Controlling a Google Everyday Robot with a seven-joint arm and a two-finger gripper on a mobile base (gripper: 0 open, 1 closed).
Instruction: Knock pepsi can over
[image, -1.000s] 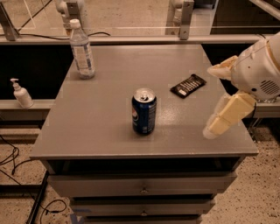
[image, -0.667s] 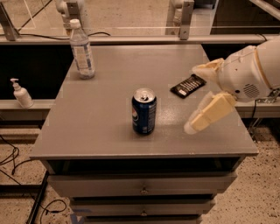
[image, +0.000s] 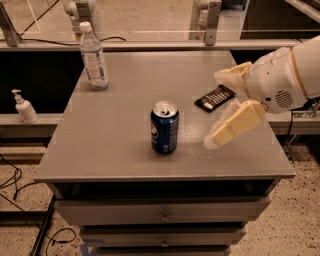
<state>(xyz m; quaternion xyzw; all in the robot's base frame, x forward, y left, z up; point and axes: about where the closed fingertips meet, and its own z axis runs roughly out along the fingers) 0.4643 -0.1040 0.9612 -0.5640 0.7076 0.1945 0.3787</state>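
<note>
- Camera view: the pepsi can (image: 164, 127) stands upright on the table (image: 115, 150), so the knock is not yet done.
- The gripper (image: 213, 110), spread wide and empty, hovers beside it, apart.

Fingers spread, my cream gripper (image: 216, 110) is hovering right of the dark blue metal pepsi can (image: 164, 127); bare grey tabletop (image: 192, 152) is lying between

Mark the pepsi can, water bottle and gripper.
pepsi can (image: 164, 131), camera view, blue side wall.
water bottle (image: 94, 62), camera view, label.
gripper (image: 214, 110), camera view, right of the can, midway between open fingertips.
</note>
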